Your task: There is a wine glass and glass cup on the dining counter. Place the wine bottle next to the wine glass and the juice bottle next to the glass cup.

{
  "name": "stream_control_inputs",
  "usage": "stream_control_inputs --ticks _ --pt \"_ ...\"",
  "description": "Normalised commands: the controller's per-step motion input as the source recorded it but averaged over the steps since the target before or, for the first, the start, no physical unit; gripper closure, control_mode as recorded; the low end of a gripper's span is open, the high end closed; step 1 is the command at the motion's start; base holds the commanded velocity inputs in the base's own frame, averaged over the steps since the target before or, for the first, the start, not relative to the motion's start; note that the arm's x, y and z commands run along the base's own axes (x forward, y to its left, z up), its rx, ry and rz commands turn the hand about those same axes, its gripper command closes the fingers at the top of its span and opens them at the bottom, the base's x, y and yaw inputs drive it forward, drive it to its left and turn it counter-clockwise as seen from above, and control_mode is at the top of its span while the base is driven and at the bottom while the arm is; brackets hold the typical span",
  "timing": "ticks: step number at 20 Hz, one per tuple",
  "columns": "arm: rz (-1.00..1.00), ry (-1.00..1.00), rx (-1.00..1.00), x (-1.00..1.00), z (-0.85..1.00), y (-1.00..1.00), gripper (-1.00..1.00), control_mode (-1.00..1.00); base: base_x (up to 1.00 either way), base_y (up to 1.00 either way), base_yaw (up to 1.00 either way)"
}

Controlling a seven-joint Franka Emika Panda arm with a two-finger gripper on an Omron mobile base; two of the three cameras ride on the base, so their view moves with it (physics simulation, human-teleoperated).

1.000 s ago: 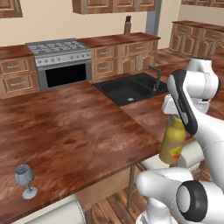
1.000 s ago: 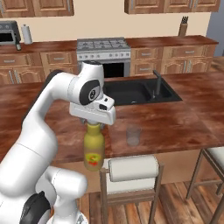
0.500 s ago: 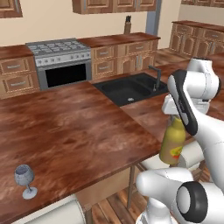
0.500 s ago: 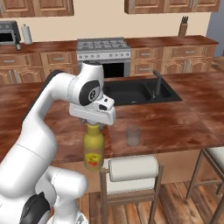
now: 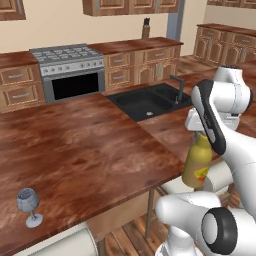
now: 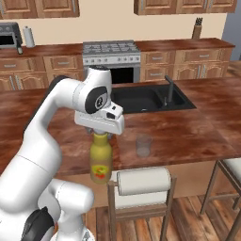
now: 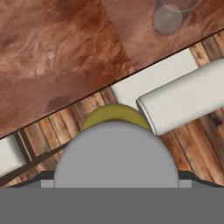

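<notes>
Here's the juice bottle (image 6: 101, 163), stout and mustard-yellow, with a red-and-yellow label low on its body and a rounded shoulder narrowing to a short neck. It hangs upright from the gripper (image 6: 100, 135), its neck tucked up under the white hand, its base out past the near edge of the dining counter (image 6: 188, 134) and level with the stool back. In the left base view the same bottle (image 5: 197, 161) shows smooth and slightly glossy, the label a small red patch near the bottom. The fingers themselves are hidden behind the hand and the bottle's top, but the bottle dangles off the counter with nothing under it, so they are clamped on its neck.

From the hand view, a big pale grey round cap (image 7: 116, 154) sits right under the camera, with a crescent of yellow shoulder peeking past it.

The glass cup (image 6: 143, 146) stands on the counter just to the right of the bottle, near the front edge: a small clear greyish tumbler, straight-sided, no stem. From above it reads as a see-through ring (image 7: 168, 18).

Counter top is reddish-brown wood grain, mottled, with a matte black sink (image 6: 143, 98) and a dark faucet (image 6: 168, 88) set in it.

Far off at the counter's left end, a wine glass (image 5: 28, 206) stands on its stem, clear with a bluish tint.

A stool (image 6: 143, 188) with a white cylindrical cushioned back and a brown frame stands just to the right of the bottle.
</notes>
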Motion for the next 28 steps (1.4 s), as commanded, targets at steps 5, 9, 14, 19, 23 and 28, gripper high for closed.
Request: stream_control_inputs --ticks 5,9,14,19,23,28 --pt "0.0 0.0 0.0 0.02 0.05 0.02 1.0 -1.0 0.01 0.08 0.0" --pt "0.0 0.0 0.0 0.18 0.26 0.16 1.0 -1.0 0.0 0.0 0.0" --pt "0.0 0.0 0.0 0.31 0.24 0.29 1.0 -1.0 0.0 0.0 0.0" --pt "-0.01 -0.01 -0.01 0.57 -0.03 0.07 1.0 -1.0 0.0 0.0 0.0" --pt "0.0 -0.07 0.0 0.62 -0.16 -0.1 1.0 -1.0 0.0 0.0 0.0" --pt "0.0 -0.19 -0.01 0.59 -0.19 -0.06 1.0 -1.0 0.0 0.0 0.0"
